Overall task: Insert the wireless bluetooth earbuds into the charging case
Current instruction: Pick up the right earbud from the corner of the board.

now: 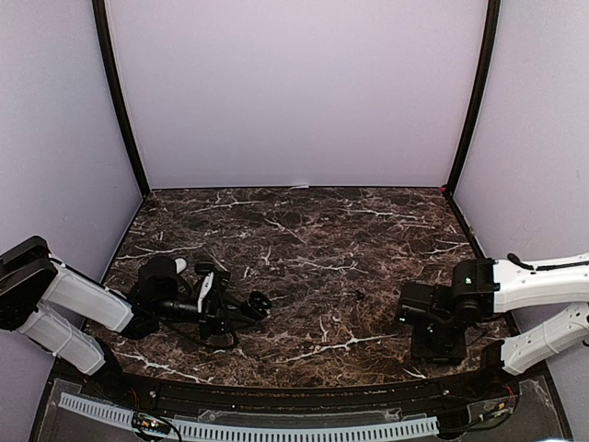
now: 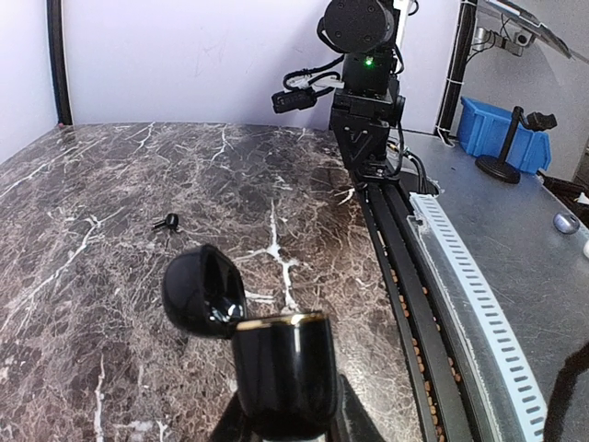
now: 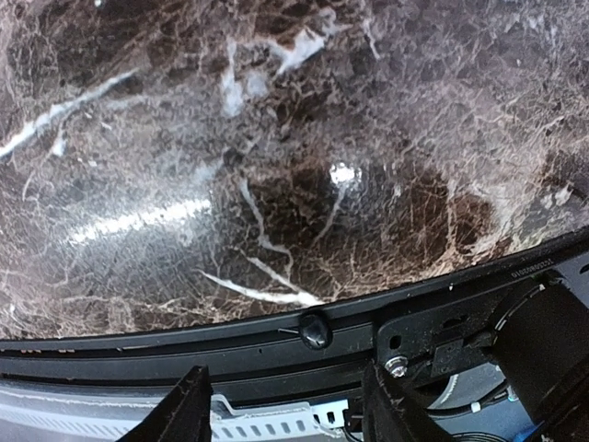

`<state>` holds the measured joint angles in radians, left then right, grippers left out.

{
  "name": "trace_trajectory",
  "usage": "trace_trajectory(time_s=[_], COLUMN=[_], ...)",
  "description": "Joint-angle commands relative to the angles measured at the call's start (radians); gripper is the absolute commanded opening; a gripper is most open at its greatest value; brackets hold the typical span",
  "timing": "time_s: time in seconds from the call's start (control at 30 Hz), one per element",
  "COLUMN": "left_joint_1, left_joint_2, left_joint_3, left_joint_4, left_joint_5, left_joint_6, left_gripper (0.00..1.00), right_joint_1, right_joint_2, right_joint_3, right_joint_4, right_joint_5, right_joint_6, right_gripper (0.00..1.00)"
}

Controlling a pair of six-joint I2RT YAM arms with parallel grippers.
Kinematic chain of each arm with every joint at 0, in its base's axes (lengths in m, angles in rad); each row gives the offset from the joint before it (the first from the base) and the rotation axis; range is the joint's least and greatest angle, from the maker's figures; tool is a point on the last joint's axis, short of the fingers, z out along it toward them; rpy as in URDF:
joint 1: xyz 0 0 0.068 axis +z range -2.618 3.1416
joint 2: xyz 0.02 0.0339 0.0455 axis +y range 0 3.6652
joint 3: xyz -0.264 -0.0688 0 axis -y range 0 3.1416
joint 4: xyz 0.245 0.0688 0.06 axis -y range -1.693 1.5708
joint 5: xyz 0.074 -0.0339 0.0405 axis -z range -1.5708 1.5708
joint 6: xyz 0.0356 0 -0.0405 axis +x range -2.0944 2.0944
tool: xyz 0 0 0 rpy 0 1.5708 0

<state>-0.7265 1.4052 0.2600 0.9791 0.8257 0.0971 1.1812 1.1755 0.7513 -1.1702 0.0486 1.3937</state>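
**A:** Where is the bud?

**B:** One black earbud (image 2: 167, 222) lies alone on the tabletop (image 1: 304, 230), between the two arms. It is nearer the right one and well apart from the charging case (image 2: 281, 368). Another black bud lies on the rail at the near edge.

**A:** And the case?

**B:** It's on the left, gripped low on its body by the left gripper (image 1: 244, 309), whose jaws are closed on it. The lid (image 2: 202, 290) is swung open. I cannot tell whether any socket is already filled.

**A:** So the pick falls to the right side?

**B:** I'd say so. The right gripper (image 3: 285, 387) has its jaws parted about midway with nothing between them. Its camera shows a wide stretch of the tabletop and the near rail, not the bud on the tabletop.

**A:** How should it go in?

**B:** Move it away from the near edge and to the left until the bud sits centred between the jaws, then come straight down. The bud is tiny, likely slick, and dark against dark marble, so narrow the jaws first and pinch across the body, leaving the stem free. The left side should simply hold the case steady, mouth up and lid clear.
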Motion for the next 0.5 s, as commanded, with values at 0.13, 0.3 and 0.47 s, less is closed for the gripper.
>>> trace_trajectory(time_s=[0.13,0.3,0.47], left_joint_1=[0.001,0.0,0.001], left_joint_2=[-0.033,-0.041,-0.036], left_joint_3=[-0.014,-0.019,-0.018], left_joint_4=[0.012,0.007,0.01], left_joint_5=[-0.007,-0.013,-0.011], left_joint_6=[0.009,0.013,0.012], left_gripper=[0.0,0.0,0.0], right_joint_1=[0.012,0.012,0.012], right_joint_2=[-0.034,-0.102,-0.206], right_joint_3=[-0.095,-0.176,-0.255], right_joint_4=[0.037,0.108,0.184], right_joint_5=[-0.06,-0.069,-0.077], right_joint_6=[0.037,0.086,0.137], right_gripper=[0.5,0.46,0.41])
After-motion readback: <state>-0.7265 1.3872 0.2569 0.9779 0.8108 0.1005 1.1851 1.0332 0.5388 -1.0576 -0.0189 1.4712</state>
